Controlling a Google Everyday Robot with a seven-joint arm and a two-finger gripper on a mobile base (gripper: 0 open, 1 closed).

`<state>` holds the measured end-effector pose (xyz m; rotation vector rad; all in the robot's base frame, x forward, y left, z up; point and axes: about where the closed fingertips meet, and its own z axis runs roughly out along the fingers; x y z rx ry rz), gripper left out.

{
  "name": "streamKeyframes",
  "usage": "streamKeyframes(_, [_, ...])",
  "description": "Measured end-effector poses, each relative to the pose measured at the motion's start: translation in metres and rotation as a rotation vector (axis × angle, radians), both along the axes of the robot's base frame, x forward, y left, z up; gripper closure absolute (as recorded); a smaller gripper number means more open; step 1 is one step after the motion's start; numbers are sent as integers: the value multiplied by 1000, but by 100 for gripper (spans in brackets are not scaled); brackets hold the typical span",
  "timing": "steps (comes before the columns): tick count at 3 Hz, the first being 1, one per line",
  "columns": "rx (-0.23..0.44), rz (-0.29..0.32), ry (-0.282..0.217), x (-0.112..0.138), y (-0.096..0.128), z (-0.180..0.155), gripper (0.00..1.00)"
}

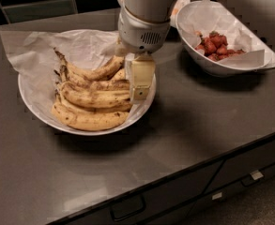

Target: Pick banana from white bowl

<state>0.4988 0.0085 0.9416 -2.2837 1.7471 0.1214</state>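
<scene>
The white bowl, wide and lined with crumpled white paper, sits at the left of the dark counter and holds several brown-mottled yellow bananas. The banana, short and strongly curved with a dark stem at its upper left, lies on top at the back of the pile. My gripper hangs from the arm above, pointing down over the bowl's right side. Its tip is just at the right ends of the bananas, near the rim. It holds nothing that I can see.
A deeper white bowl with red fruit stands at the right. Another white bowl shows partly behind the arm at the back. The counter's front edge runs diagonally at the lower right, with drawer handles below.
</scene>
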Motion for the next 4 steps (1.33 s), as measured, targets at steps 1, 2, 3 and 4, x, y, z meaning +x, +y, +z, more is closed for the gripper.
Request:
streamKeyframes(1, [0,17,19,0,13,-9,24])
streamKeyframes(2, [-9,18,30,0,20,-15,22])
streamKeyframes(3, [-12,17,37,1,22,-19,22])
streamKeyframes(4, [-21,0,48,2,21,-24,24])
